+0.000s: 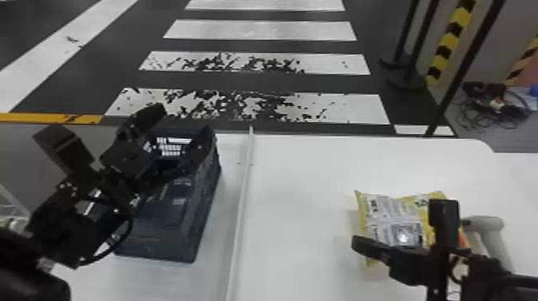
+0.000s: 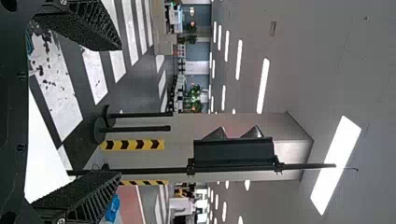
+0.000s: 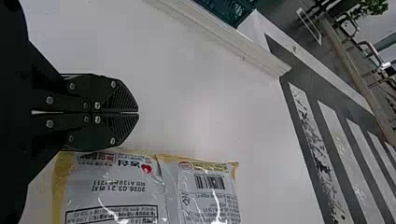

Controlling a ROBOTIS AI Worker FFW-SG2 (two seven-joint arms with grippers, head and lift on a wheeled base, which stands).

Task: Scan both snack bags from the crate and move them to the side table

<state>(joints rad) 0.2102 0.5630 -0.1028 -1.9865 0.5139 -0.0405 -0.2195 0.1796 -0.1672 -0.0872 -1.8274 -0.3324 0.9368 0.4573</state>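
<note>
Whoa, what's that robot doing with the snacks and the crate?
The robot is at a white table to scan snacks, but it isn't holding anything right now. Its right hand is shut and empty, close to a yellow and silvery snack bag lying on the table. A scanner lies beside the bag. Its left hand is open and empty, up near the dark crate.

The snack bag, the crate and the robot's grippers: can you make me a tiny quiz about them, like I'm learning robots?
1. True or false: the snack bag lies outside the crate.
2. Of the left gripper and the right gripper, which is shut? A) left B) right
3. Fill in: the crate stands on the robot's ____ side of the white ridge.

Key: 1 true; 2 B; 3 left.
</note>
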